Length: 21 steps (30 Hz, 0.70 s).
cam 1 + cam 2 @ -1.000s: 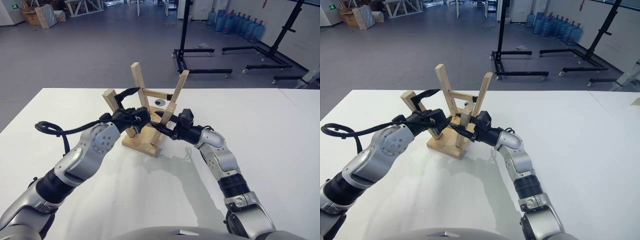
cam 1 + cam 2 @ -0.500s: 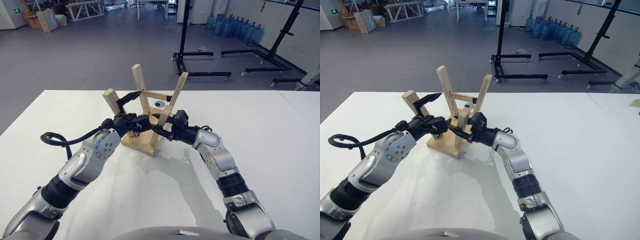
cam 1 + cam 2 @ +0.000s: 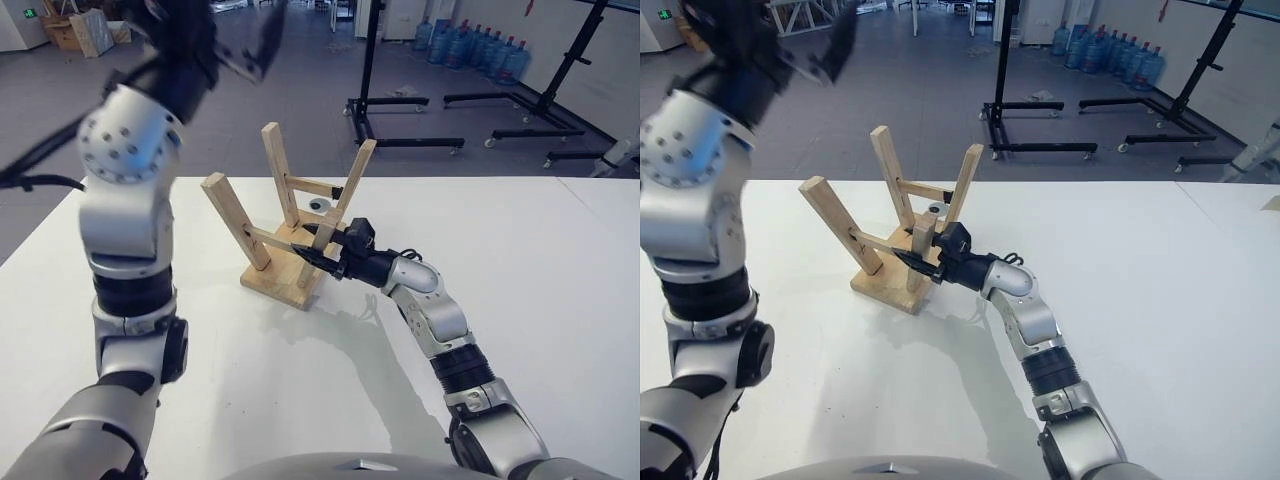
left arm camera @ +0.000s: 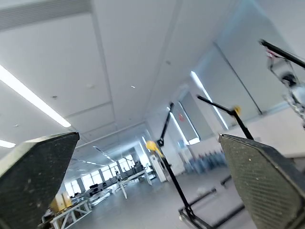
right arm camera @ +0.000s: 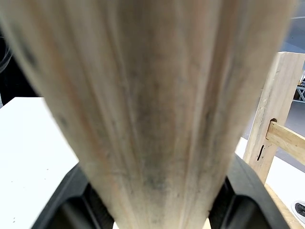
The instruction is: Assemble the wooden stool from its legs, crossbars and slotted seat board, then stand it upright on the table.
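Observation:
The wooden stool (image 3: 285,225) rests upside down on the white table (image 3: 540,260), seat board (image 3: 275,285) flat and its legs pointing up with crossbars between them. My right gripper (image 3: 318,258) is shut on the short near leg (image 5: 152,95), well up from the seat; its black fingers (image 5: 71,200) show on both sides of the wood. Another leg (image 5: 274,109) with a crossbar (image 5: 286,136) stands beyond it. My left gripper (image 3: 222,30) is raised high above the table's left side, open and holding nothing, its two pads (image 4: 38,176) spread wide apart.
A small white round part (image 3: 318,205) lies on the table just behind the stool. Black wheeled stands (image 3: 400,100) and water bottles (image 3: 480,50) are on the floor beyond the table's far edge. Bare tabletop stretches to the right and in front.
My left arm has left the stool and swung up high above the table, gripper open. The right gripper has kept its hold on the near leg; the stool has barely shifted.

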Each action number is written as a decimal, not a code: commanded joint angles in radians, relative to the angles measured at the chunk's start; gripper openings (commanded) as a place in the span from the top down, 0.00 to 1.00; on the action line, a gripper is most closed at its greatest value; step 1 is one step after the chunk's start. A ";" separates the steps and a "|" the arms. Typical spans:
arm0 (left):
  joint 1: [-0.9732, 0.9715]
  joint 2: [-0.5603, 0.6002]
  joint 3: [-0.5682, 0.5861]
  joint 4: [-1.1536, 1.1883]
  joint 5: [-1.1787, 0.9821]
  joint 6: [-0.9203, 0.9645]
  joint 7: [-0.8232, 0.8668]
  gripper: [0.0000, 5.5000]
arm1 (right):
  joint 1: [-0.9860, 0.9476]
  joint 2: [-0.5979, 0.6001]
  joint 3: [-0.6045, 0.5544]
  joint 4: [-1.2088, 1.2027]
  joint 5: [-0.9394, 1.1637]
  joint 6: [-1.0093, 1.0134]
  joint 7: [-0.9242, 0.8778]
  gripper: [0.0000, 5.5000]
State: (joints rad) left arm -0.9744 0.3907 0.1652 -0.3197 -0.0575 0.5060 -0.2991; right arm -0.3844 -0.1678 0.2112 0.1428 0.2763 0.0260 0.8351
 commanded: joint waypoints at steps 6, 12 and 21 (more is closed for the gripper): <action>0.142 0.249 0.162 0.380 0.022 -0.120 -0.029 0.02 | 0.015 -0.032 0.032 0.075 -0.047 -0.002 -0.008 0.63; 0.372 0.205 0.138 0.754 0.013 -0.430 -0.095 0.02 | 0.015 -0.046 0.023 0.073 -0.041 -0.002 -0.001 0.63; 0.367 0.071 0.004 0.978 0.012 -0.674 -0.176 0.02 | 0.016 -0.067 0.036 0.067 -0.044 0.010 0.021 0.63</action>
State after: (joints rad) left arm -0.5833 0.4649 0.1894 0.6336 -0.0553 -0.1388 -0.4682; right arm -0.3995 -0.1888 0.2281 0.1786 0.2809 -0.0029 0.8413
